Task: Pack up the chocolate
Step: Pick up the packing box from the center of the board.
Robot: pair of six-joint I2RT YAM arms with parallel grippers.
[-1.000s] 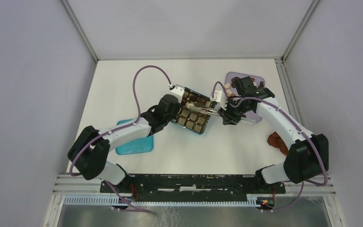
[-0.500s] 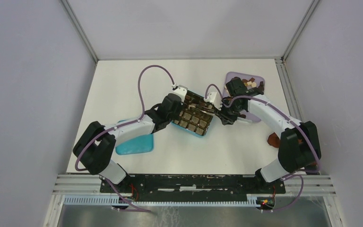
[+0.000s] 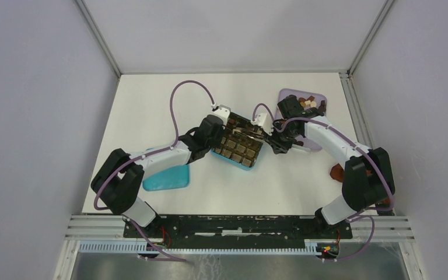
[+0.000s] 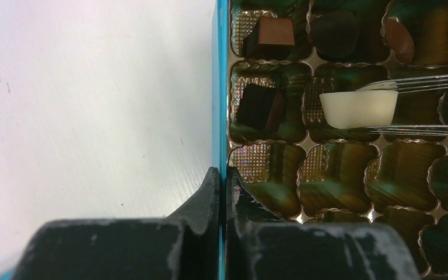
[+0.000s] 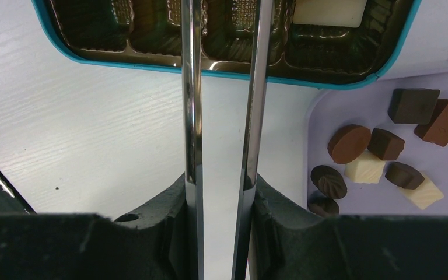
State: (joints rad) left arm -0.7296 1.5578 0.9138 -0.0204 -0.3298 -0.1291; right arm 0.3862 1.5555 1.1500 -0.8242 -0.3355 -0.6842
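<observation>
The white table (image 3: 151,116) carries everything. Your left gripper (image 4: 222,175) is clenched on the side wall of the teal box (image 4: 220,87), one finger outside the wall and one inside it. The box's gold-lined cells spread ahead and to the right of those fingertips. A flat teal lid (image 3: 166,178) lies well behind that gripper, partly under its forearm. To the right of your right gripper (image 5: 219,186) sits the lavender tray (image 5: 350,105), its near corner just beside the box.

Your right gripper is grasping the metal tongs (image 5: 189,87). The two blades run straight ahead from its fingers and cross the box rim. Between the blade tips, ahead and to the right of your left fingertips, is a cream-white piece (image 4: 359,108) over a cell in the middle row. It may rest on the cell floor or hang just above it; you cannot tell from here.

A few packed pieces (image 4: 259,108), dark and mid brown, fill cells near it. The loose chocolate pieces (image 5: 350,143) lie in the tray, ahead and to the right of your right gripper.
</observation>
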